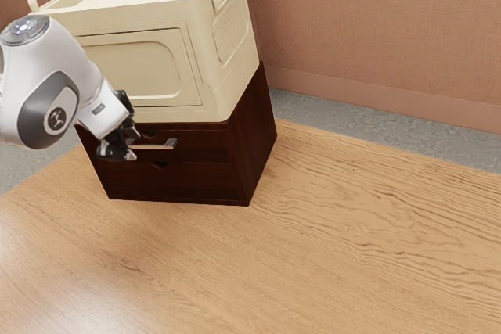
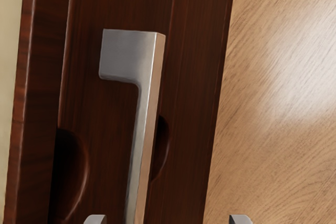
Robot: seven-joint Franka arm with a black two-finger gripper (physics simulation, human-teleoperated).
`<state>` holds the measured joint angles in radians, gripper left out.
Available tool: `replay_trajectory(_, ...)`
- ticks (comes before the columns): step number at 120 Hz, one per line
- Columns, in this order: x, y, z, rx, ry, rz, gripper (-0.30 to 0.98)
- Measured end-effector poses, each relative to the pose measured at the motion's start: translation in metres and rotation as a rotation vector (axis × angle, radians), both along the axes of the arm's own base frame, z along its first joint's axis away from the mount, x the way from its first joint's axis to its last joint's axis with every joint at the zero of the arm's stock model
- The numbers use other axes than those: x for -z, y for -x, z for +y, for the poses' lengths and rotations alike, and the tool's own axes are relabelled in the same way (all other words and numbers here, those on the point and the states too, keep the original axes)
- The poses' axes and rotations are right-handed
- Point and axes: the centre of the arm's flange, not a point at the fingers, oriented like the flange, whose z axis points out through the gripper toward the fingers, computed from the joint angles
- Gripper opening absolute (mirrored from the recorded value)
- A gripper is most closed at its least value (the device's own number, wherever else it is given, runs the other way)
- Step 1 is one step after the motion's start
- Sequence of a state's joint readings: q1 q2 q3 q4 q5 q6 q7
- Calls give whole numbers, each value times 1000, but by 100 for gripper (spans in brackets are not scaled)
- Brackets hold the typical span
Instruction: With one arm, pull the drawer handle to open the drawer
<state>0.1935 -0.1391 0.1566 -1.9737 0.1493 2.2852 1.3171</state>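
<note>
Dark brown wood is seen on the cabinet (image 1: 260,134) in the exterior view, standing on the tabletop (image 1: 352,240) of light wood. By the cabinet, a cream box (image 1: 145,17) with two raised handgrips is carried. On the upper drawer (image 1: 205,145), a silver handle (image 1: 170,144) is fixed, and the front of this drawer looks level with the lower one (image 1: 188,182). The white arm (image 1: 47,87) is reached in from the exterior view's left, and its black gripper (image 1: 131,145) is placed at the drawer front, at the handle's end nearer to the arm.

In the wrist view, the handle is shown close, with a squared end and a long thin bar. The fingertips (image 2: 95,219) are held wide apart, so the gripper is open, and the bar is seen between them, nearer to one. Whether it is touched cannot be told. Beside the bar, two rounded notches (image 2: 70,174) are cut in the drawer fronts.
</note>
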Motion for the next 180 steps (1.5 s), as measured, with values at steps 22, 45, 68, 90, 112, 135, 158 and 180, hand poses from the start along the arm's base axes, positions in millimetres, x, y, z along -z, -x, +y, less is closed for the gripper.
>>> replay_trajectory(22, 2, -6, 1, 27, -7, -7, 24)
replay_trajectory(45, 13, -12, 1, 49, -3, 5, 24)
replay_trajectory(68, 17, -14, -3, 66, 6, 6, 13)
replay_trajectory(90, 26, -16, -4, 78, 10, 20, 1)
replay_trajectory(112, 29, -10, -10, 93, 14, 27, -3)
replay_trajectory(135, 30, 16, -21, 108, 23, 29, -4)
replay_trajectory(158, 29, 42, -37, 133, 31, 26, -6)
replay_trajectory(180, 33, 66, -49, 150, 41, 24, -8)
